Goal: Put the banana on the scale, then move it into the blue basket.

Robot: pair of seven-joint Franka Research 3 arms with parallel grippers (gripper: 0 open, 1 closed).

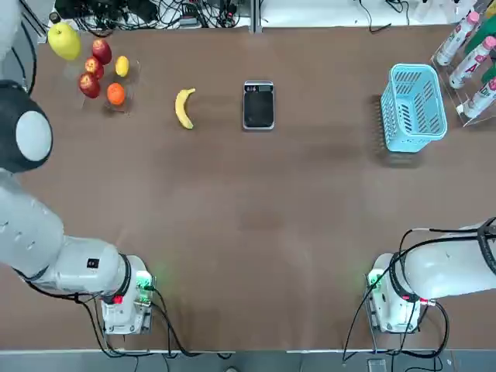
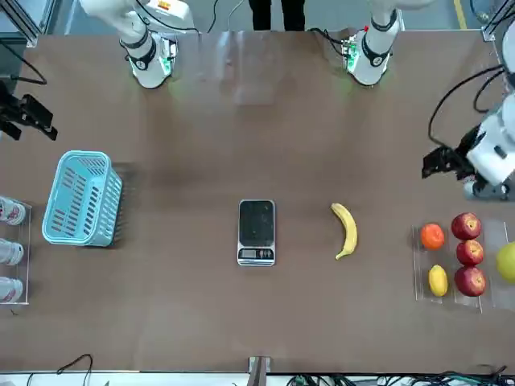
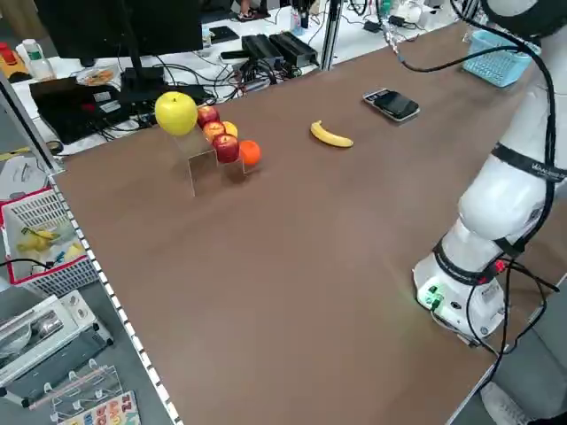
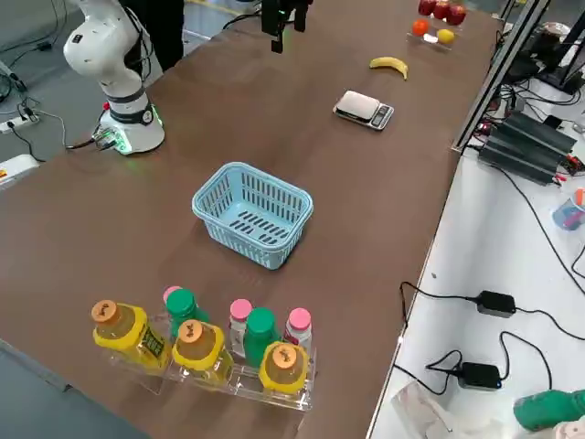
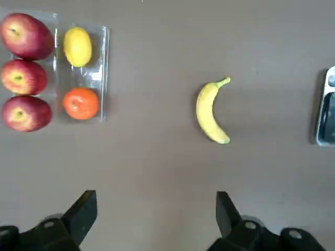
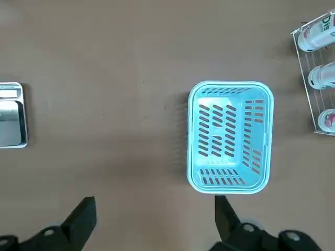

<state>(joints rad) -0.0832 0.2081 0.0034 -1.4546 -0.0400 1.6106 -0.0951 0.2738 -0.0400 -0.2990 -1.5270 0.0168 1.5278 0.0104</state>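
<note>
The banana (image 1: 184, 108) lies flat on the bare desk (image 1: 248, 232), curved, with the scale (image 1: 258, 105) just beside it on the side toward the blue basket (image 1: 415, 107), which sits empty well off at the robot's right. Nothing has been picked up yet, so the step in hand is the first reach.

The left gripper (image 5: 154, 219) hangs above the desk with its fingers (image 5: 82, 209) wide apart and empty, the banana in plain sight ahead of it. A good grasp would likely take the fruit across its thick middle, fingers straddling the curve, and squeeze lightly since the skin bruises. The carry to the scale is short; the banana should be set down along the black top so neither tip hangs far over the rim.

The right gripper (image 6: 154, 219) also stands open and empty, looking down on the basket and one edge of the scale, so it seems well placed for the later carry.

Beyond the banana stands a clear holder with red apples (image 1: 91, 68), an orange (image 1: 115, 94), a small yellow fruit (image 1: 122, 66) and a big yellow fruit (image 1: 64, 41). These are near but not in the path. Bottles (image 4: 196, 343) stand in a rack past the basket; how close they are to it is hard to judge.
</note>
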